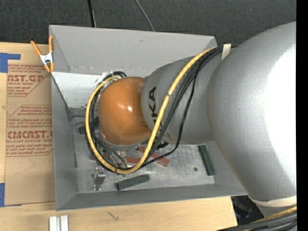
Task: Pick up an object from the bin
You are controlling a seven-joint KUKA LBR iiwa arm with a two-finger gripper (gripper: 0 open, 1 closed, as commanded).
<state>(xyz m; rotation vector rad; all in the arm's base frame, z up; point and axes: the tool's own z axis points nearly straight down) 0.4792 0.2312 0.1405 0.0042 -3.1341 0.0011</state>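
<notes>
The arm's orange cover hangs low over the left middle of the bin and mostly hides the gripper beneath it; whether the jaws are released or clenched, I cannot tell. Nearest to it lie a reddish piece, just beside the wrist, and a dark green bar near the front wall. I judge a straight descent is best, keeping the yellow cable free. The grey floor looks flat and scuffed, with room at the right.
</notes>
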